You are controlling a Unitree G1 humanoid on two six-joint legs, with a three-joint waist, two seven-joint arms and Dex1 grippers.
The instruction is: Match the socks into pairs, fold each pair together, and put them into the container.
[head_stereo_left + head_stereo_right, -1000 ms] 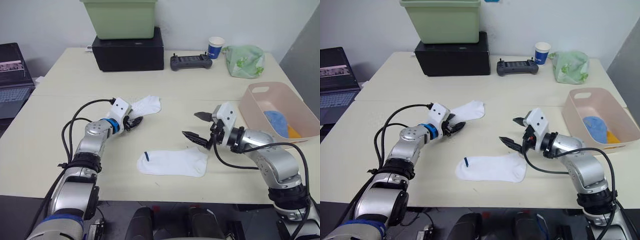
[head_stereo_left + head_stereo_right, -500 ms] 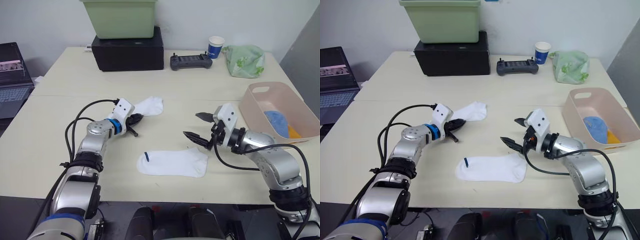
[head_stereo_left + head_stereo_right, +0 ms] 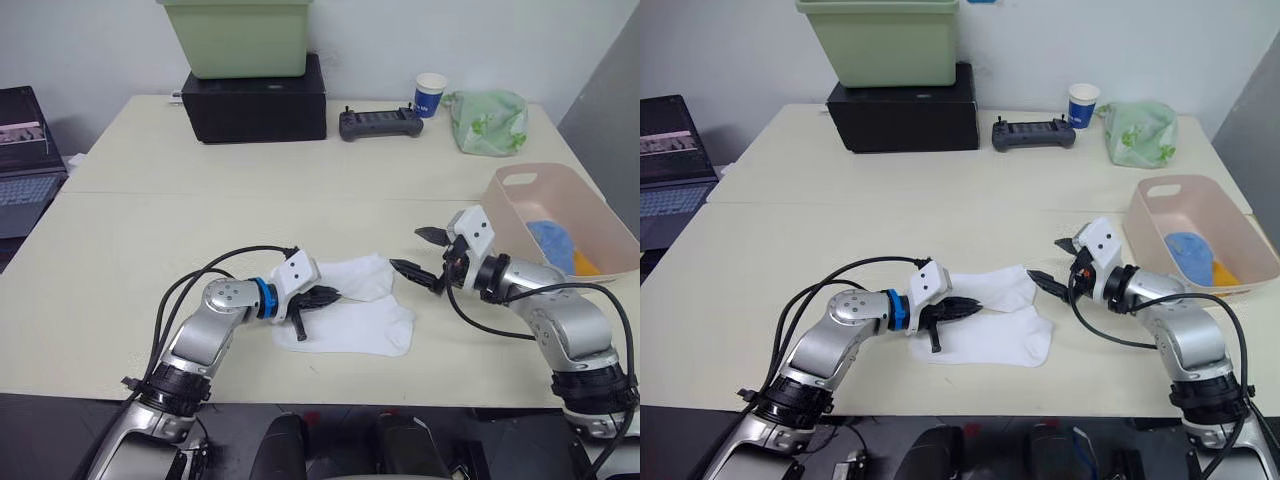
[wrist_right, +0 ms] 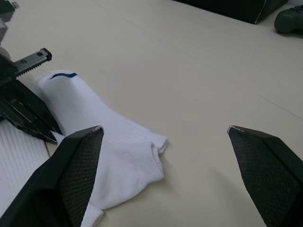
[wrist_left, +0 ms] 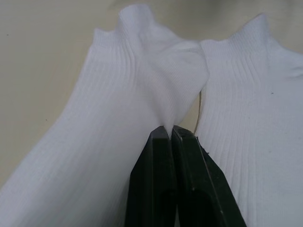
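My left gripper [image 3: 333, 294] is shut on a pinch of a white sock [image 3: 364, 275]; the left wrist view shows the fabric [image 5: 156, 90] bunched between the closed fingers [image 5: 163, 156]. This sock lies partly over a second white sock [image 3: 360, 332] near the table's front edge. My right gripper [image 3: 407, 249] stands open just right of the held sock, nothing between its fingers [image 4: 78, 165]. The pale pink container [image 3: 497, 210] sits at the far right and holds a light blue sock [image 3: 553, 243] and an orange sock [image 3: 587, 264].
At the back stand a light green bin [image 3: 240, 35] on a black box [image 3: 255, 100], a black controller [image 3: 373, 123], a paper cup [image 3: 431, 94] and a pale green bag [image 3: 488, 121]. A laptop [image 3: 25, 150] sits off the left edge.
My left gripper shut on the farther white sock and carried it forward and right onto the nearer white sock. The right gripper shifted slightly right and stayed open.
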